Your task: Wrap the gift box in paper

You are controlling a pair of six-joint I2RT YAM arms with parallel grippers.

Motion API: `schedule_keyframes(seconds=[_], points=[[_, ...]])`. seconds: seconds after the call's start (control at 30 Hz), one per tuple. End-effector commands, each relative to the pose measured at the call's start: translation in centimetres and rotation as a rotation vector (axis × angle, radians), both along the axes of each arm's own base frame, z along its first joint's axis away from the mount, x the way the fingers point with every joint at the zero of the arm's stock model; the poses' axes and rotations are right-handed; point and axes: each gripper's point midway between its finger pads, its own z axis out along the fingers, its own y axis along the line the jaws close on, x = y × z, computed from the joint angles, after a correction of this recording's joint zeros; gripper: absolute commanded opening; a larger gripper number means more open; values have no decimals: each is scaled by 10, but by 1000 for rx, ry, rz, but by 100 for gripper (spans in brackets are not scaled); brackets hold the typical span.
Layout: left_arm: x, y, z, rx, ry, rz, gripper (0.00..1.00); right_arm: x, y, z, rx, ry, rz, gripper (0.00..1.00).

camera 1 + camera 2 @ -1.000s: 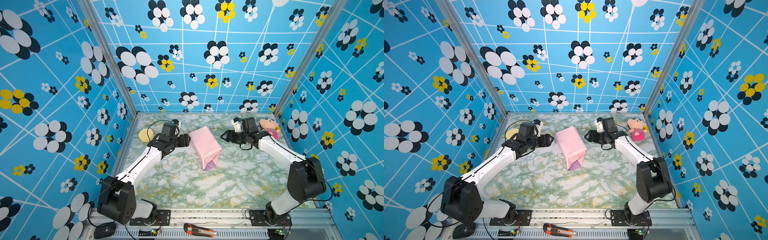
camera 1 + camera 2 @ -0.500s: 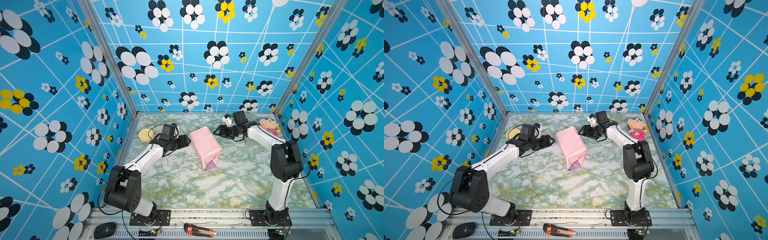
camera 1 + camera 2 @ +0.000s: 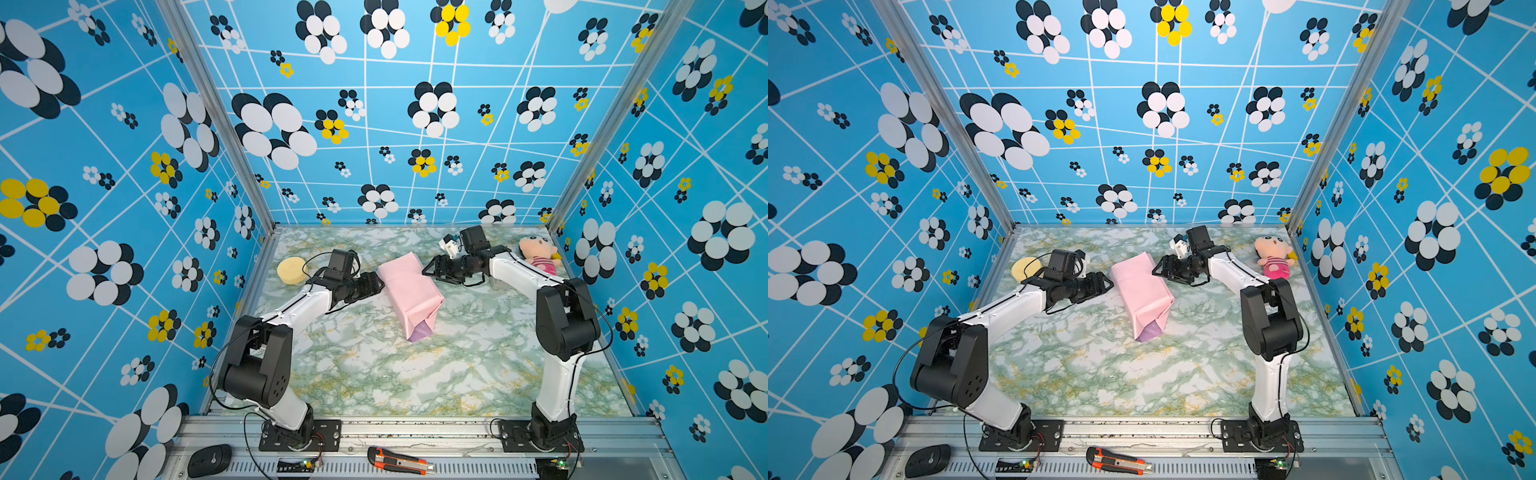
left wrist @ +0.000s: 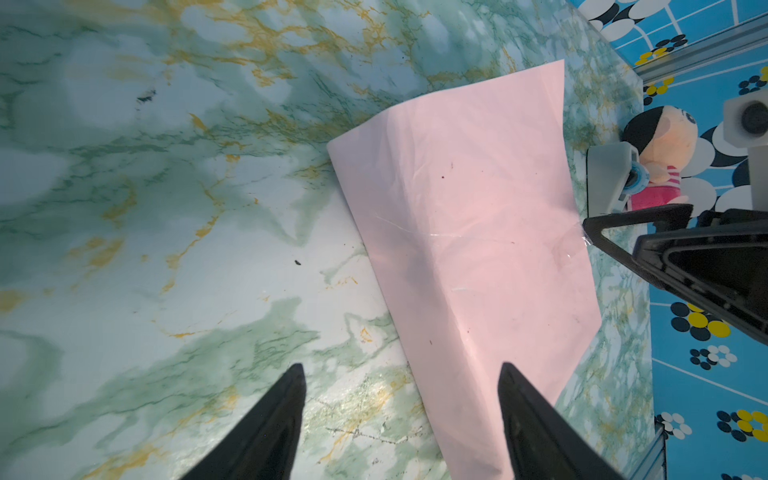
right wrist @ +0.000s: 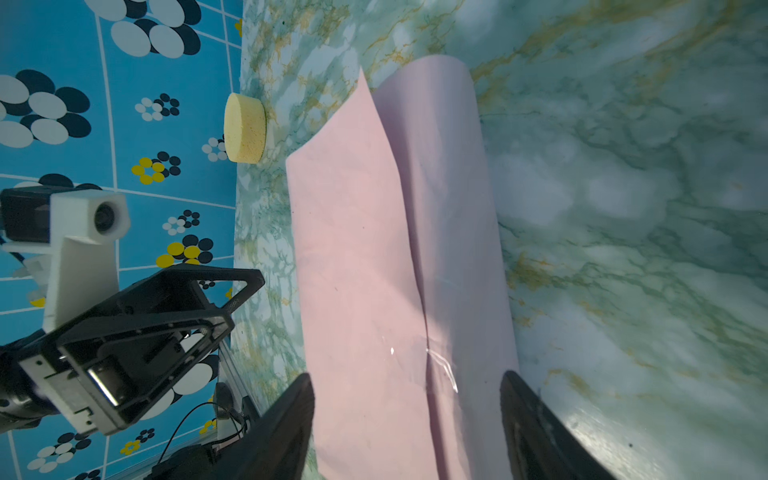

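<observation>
Paper (image 3: 409, 291): seen folded into a pink bundle, lilac exposed at 6 o'clock end.
Left gripper (image 3: 377, 286): jaws held apart, at bundle's 9 o'clock.
Right gripper (image 3: 428, 271): jaws held apart, at 2 o'clock; contact unclear.

Paper (image 3: 409, 291) between left tool (image 3: 380, 286), right tool (image 3: 428, 270), seemingly untouched

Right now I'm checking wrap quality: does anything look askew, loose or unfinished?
Yes. The paper lies slantwise on the table, and its near end gapes unfolded, showing its lilac side. The gift box is hidden. The left end effector and right end effector stand open, holding nothing.
</observation>
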Motion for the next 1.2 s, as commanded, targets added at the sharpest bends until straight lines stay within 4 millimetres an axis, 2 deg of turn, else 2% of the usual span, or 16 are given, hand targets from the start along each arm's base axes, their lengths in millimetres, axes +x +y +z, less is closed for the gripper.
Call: schedule_keyframes(seconds=[0.0, 0.13, 0.27, 0.57, 0.63, 0.67, 0.8, 0.9, 0.97, 1.03, 1.17], points=[[11, -13, 11, -43, -28, -25, 74, -8, 5, 0, 4, 32, 13, 71], [12, -30, 15, -72, -45, -62, 72, -19, 10, -7, -6, 62, 22, 70], [16, -45, 10, -84, -41, -91, 71, -30, 11, -11, -8, 84, 20, 65], [23, -92, 0, -102, -26, -202, 71, -62, 1, -10, 3, 91, -27, 59], [22, -103, 4, -105, -36, -233, 71, -72, -2, -9, 7, 94, -45, 59], [21, -111, -1, -103, -28, -254, 71, -77, -6, -9, 4, 96, -59, 60], [20, -134, -2, -77, -37, -315, 71, -96, -25, -14, -44, 106, -126, 69], [20, -132, 3, -52, -53, -310, 72, -101, -48, -17, -124, 107, -188, 71], [20, -124, 7, -38, -69, -288, 72, -100, -55, -16, -148, 106, -202, 72], [18, -113, 4, -23, -64, -266, 73, -96, -50, -12, -132, 111, -191, 73], [12, -89, 11, -17, -74, -218, 73, -86, -41, -12, -115, 131, -183, 73]])
